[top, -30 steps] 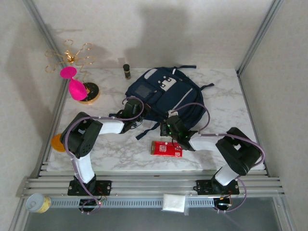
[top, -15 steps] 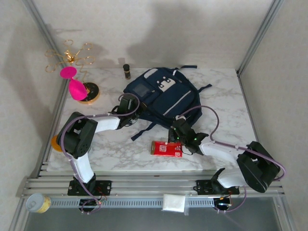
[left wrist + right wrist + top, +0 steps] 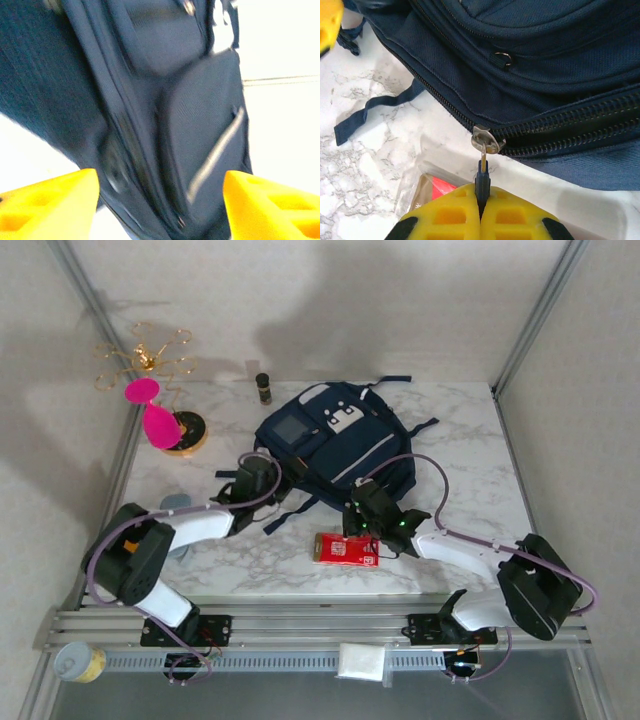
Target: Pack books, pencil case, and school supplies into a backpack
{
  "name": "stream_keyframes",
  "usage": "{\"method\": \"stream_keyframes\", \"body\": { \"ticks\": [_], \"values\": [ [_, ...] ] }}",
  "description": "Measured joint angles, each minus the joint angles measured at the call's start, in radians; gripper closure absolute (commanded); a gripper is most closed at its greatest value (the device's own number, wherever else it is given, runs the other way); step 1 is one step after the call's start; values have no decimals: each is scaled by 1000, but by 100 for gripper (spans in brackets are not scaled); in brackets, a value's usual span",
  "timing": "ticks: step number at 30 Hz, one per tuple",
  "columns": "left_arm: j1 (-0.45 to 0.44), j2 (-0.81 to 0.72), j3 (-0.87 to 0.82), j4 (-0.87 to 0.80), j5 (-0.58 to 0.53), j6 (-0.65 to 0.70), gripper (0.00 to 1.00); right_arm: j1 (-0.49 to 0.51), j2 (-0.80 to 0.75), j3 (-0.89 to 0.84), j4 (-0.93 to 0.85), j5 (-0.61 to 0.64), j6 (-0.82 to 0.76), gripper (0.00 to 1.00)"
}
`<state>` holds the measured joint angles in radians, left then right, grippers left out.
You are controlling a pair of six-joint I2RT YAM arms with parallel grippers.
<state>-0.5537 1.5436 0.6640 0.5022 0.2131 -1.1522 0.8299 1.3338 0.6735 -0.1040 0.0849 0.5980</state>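
Backpack (image 3: 335, 435) lies flat on the bench (image 3: 470, 450), centre-rear, with straps trailing toward the near side. Left hand (image 3: 258, 478) sits at its left flank, jaws wide, gripping nothing. Fabric is judged soft and limp: it will likely bunch and slide on the marble unless braced beside the zip line. Right hand (image 3: 481, 190) is closed tight on the zip pull (image 3: 481, 167) at the bag's near edge, just above a red packet (image 3: 346, 548). Pull is small and thin; a grip there could slip.

Navy backpack (image 3: 335, 445) with white-grey patches; dark-blue zip pull (image 3: 481, 175) in the yellow right gripper (image 3: 481, 192); red, white-labelled packet (image 3: 345, 548) beside it.
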Motion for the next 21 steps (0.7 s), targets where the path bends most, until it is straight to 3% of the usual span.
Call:
{"method": "stream_keyframes", "body": {
  "ticks": [4, 10, 16, 21],
  "values": [
    [-135, -17, -76, 95, -28, -133, 23, 0, 13, 0, -1, -11, 0, 100],
    [-242, 52, -76, 177, -108, -303, 38, 0, 13, 0, 7, -11, 0, 100],
    [-248, 185, -1, 214, -177, -403, 64, 0, 13, 0, 10, -9, 0, 100],
    [-258, 204, 6, 211, -257, -446, 94, 0, 12, 8, -11, 0, 0, 100]
  ]
}}
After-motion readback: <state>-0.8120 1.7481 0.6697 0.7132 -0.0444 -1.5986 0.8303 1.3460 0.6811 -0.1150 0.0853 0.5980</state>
